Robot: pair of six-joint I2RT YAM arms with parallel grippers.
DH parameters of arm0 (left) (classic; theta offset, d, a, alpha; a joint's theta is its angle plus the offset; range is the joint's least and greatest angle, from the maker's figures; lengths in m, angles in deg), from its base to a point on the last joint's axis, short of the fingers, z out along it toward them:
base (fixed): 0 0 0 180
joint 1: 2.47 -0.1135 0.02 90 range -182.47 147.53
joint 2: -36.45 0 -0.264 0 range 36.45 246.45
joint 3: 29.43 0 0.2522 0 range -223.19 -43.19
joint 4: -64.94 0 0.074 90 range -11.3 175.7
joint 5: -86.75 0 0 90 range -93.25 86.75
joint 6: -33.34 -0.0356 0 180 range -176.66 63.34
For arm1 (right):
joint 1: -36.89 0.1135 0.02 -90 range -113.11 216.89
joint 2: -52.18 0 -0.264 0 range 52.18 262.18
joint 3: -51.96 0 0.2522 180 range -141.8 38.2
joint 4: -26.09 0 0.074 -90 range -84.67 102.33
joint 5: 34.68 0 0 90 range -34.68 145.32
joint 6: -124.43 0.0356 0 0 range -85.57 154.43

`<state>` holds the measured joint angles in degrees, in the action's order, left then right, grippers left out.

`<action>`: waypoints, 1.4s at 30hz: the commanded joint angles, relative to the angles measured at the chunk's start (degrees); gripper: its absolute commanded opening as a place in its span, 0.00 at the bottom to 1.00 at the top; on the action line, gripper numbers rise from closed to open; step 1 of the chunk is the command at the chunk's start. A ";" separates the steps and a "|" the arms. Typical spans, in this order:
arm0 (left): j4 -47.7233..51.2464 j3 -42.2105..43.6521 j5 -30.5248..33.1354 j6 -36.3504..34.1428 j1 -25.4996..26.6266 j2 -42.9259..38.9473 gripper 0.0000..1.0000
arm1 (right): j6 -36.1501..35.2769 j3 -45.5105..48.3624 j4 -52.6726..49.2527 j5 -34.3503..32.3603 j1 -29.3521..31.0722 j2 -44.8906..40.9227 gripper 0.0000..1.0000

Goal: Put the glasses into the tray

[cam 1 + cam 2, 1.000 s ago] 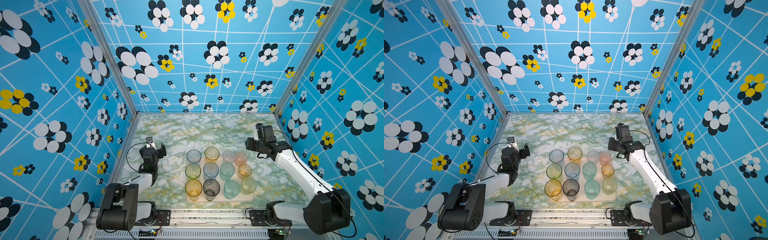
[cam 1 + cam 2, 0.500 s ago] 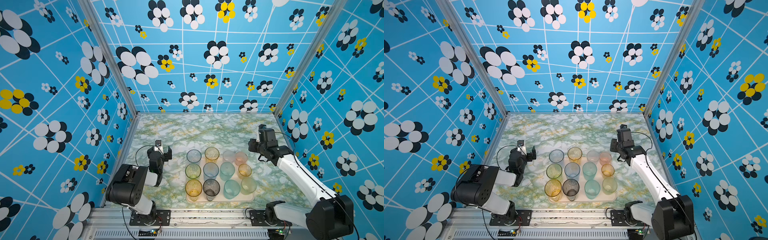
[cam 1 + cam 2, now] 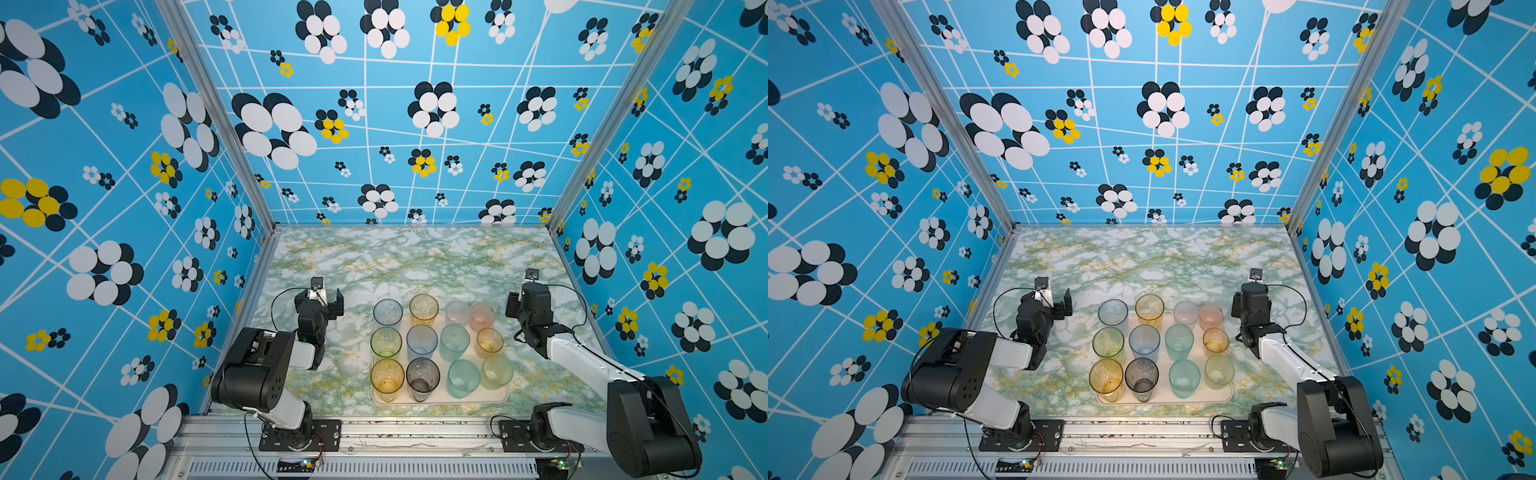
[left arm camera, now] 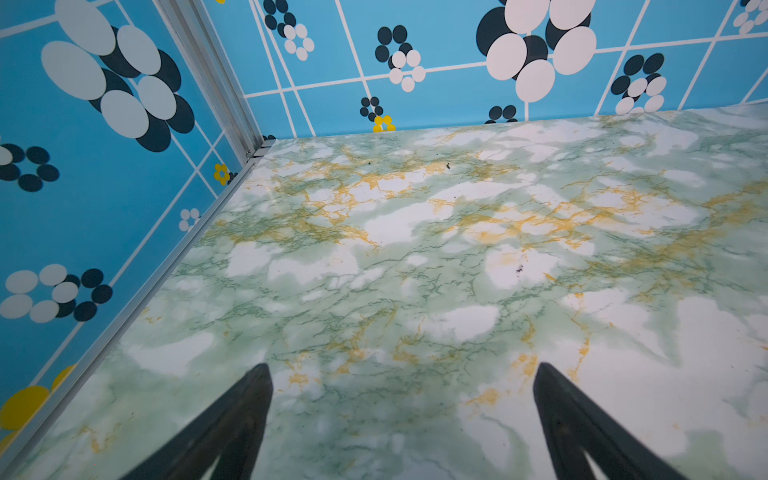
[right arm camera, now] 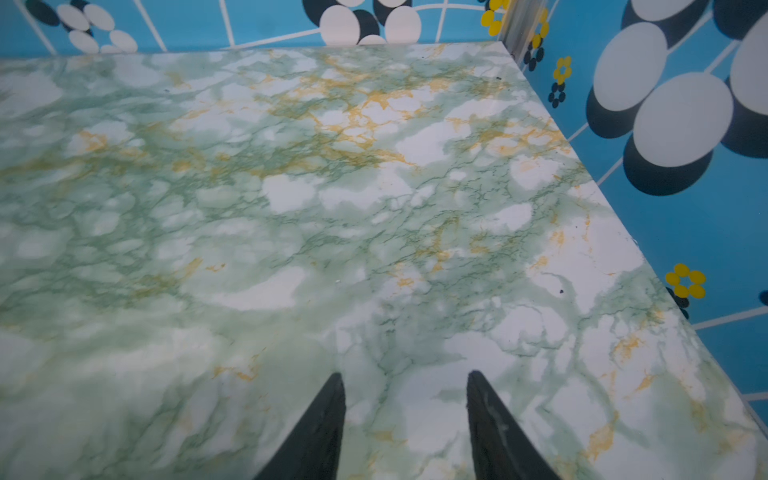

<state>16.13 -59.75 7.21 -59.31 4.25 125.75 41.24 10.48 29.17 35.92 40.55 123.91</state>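
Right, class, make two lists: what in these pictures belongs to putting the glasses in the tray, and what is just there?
Belongs to the job: twelve tinted glasses; tray; left gripper and right gripper, both open and empty.

Just there: marbled tabletop; flowered blue walls.

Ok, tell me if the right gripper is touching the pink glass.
Apart. In both top views a strip of table separates the right gripper from the pink glass.

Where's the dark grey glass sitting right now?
In a top view, the grey glass stands in the front row of the tray, second from the left, between the amber glass and the teal glass.
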 commanded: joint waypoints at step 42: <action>8.80 -4.67 -3.16 2.22 -2.97 -0.80 0.99 | -3.22 6.89 38.29 13.85 -4.94 17.31 0.99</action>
<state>24.57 -63.53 4.87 -57.72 1.65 125.75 38.40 18.19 65.76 48.86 35.94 140.71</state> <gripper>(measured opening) 0.990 0.994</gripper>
